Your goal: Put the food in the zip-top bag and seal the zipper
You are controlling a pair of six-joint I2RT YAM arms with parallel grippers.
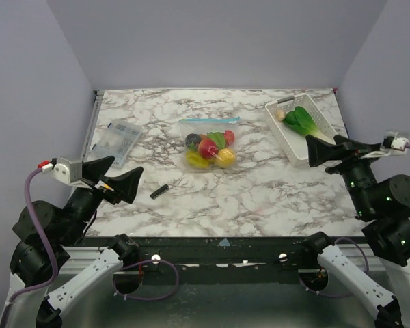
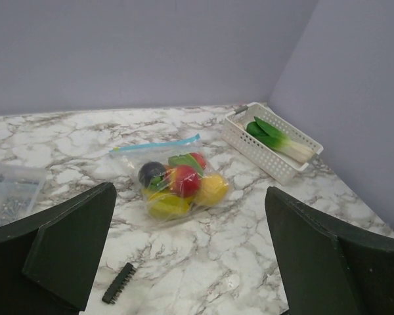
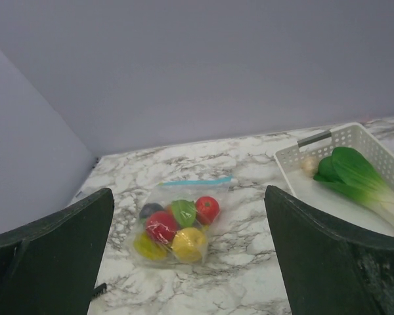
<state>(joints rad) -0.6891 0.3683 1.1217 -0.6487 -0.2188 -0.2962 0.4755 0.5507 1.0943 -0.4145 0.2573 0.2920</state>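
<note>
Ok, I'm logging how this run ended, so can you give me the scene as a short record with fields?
bag: clear floppy zip-top bag, flat, mid-table
contents: red, yellow, green and dark plastic toy foods, inside bag
zipper: thin teal-blue strip on far edge; looks closed, seal uncertain
left gripper: open, holding nothing
right gripper: open, holding nothing
basket: white slotted plastic basket, right, holds green leafy toy vegetable
other: clear plastic box, left; small black bar-shaped object, near left gripper
</note>
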